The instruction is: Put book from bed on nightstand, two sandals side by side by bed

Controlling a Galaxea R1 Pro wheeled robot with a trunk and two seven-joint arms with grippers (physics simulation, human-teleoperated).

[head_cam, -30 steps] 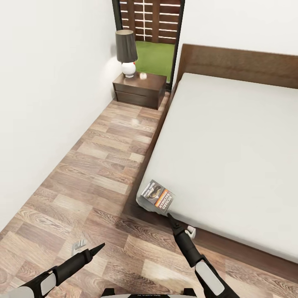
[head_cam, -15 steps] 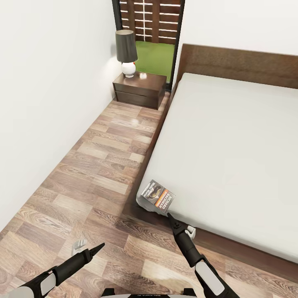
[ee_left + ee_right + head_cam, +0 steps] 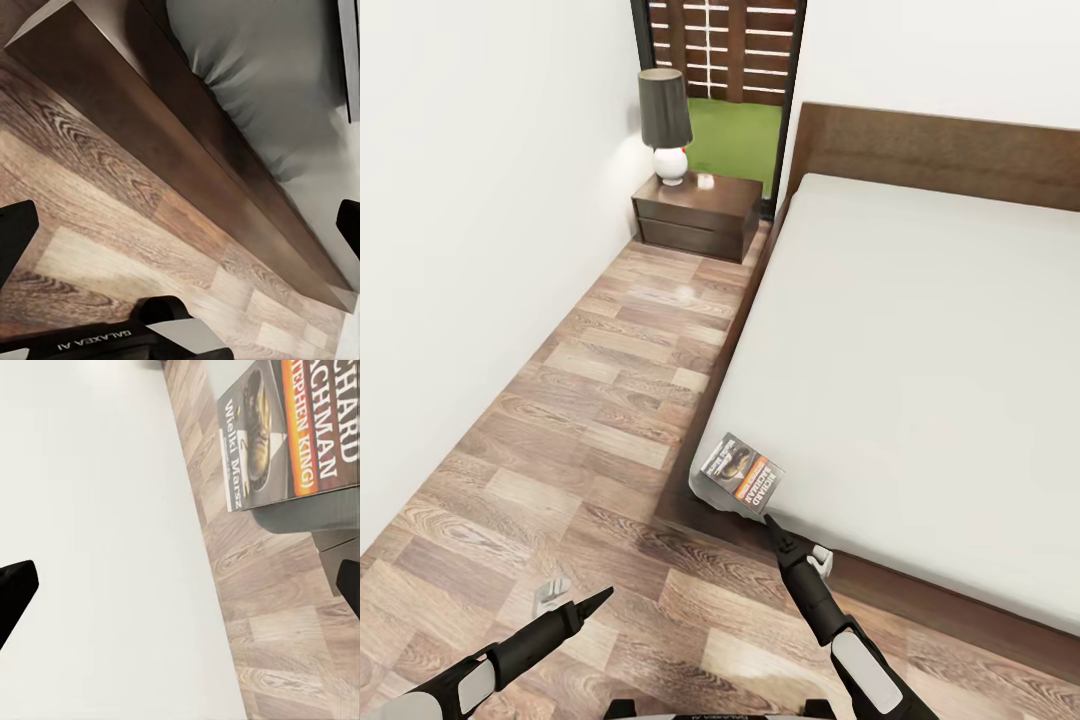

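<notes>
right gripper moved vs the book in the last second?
No. The right gripper sits at the same spot just below the book on the bed corner.

**Bright, flat, clean render**

Pretty even light all round, white walls (image 3: 480, 200) nearly blown out. Small glare patch on the plank floor (image 3: 682, 292), another on the nightstand (image 3: 705, 183) top. Soft shadow beneath the bed (image 3: 705, 505) edge. Wrist views look slightly soft, the mattress (image 3: 255, 67) smeary up close.
</notes>
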